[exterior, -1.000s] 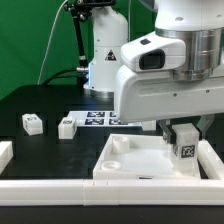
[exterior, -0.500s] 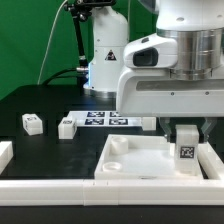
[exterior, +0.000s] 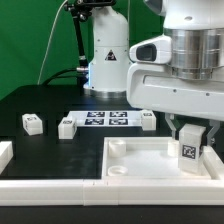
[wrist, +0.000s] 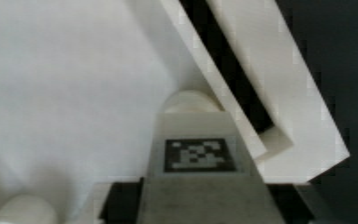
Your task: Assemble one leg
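My gripper (exterior: 189, 135) is shut on a leg (exterior: 187, 153), a small white post with a black-and-white tag on its face. I hold it upright over the right part of the large white square panel (exterior: 140, 160), near its right rim. In the wrist view the leg (wrist: 202, 150) runs between my dark fingers (wrist: 126, 198) and points at a round corner hole of the panel (wrist: 69, 90). Three more legs lie on the black table: one (exterior: 32, 123) at the exterior view's left, one (exterior: 67, 126) beside it, one (exterior: 147, 120) behind the panel.
The marker board (exterior: 105, 118) lies flat behind the panel. A white rail (exterior: 40, 186) runs along the table's front edge, with a short piece (exterior: 5, 152) at the left and another (exterior: 214, 160) at the right. A second robot base (exterior: 105, 60) stands at the back.
My gripper has moved toward the exterior view's right with the leg in it, uncovering the leg behind the panel. The panel has shifted slightly right.
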Action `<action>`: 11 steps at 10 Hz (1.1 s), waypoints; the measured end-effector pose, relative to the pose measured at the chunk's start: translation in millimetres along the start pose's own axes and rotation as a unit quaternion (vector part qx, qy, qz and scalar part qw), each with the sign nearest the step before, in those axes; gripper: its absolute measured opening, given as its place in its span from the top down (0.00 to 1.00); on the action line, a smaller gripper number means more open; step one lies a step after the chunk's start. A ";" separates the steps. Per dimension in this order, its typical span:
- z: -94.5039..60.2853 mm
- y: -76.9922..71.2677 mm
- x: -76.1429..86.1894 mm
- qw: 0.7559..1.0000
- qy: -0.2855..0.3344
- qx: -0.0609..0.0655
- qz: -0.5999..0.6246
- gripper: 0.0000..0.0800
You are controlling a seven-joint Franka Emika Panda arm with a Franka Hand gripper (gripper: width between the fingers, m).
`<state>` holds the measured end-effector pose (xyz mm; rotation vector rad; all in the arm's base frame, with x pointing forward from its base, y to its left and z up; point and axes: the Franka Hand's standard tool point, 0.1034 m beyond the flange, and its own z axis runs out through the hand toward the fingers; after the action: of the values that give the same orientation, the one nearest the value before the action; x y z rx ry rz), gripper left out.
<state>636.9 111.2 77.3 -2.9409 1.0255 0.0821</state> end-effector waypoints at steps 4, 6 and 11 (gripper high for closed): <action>0.2 -3.5 -0.4 0.995 0.002 0.009 0.099 0.63; 0.5 -2.3 1.3 0.998 0.001 0.008 0.066 0.40; 0.8 -4.3 -0.6 0.985 0.009 0.002 -0.172 0.19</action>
<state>639.1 114.9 76.6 -3.0680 0.5038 0.0466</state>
